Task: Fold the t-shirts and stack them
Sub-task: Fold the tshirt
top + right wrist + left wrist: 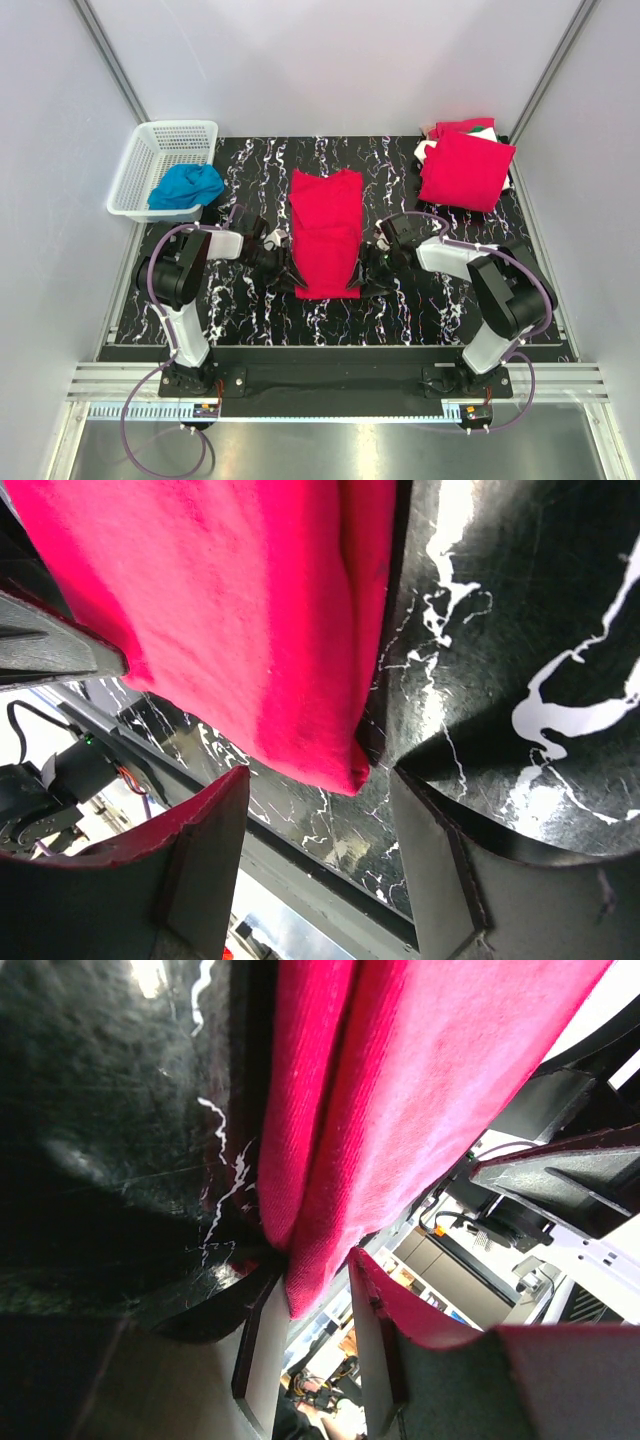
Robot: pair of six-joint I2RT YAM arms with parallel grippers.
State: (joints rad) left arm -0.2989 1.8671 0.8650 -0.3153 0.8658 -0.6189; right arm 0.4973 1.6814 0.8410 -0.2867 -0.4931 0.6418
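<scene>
Red t-shirt (326,235) laid lengthwise on table (250,170); near-left corner flanked by spread left gripper (288,272), near-right corner by spread right gripper (367,272); neither corner pinched.

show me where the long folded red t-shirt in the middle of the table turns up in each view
top external: the red t-shirt lies lengthwise at the centre of the table top
left wrist: one near corner of it fills the upper right
right wrist: the other near corner fills the upper left
shared landmark: the black, white-veined table top beside the shirt's edge, in all three
</scene>
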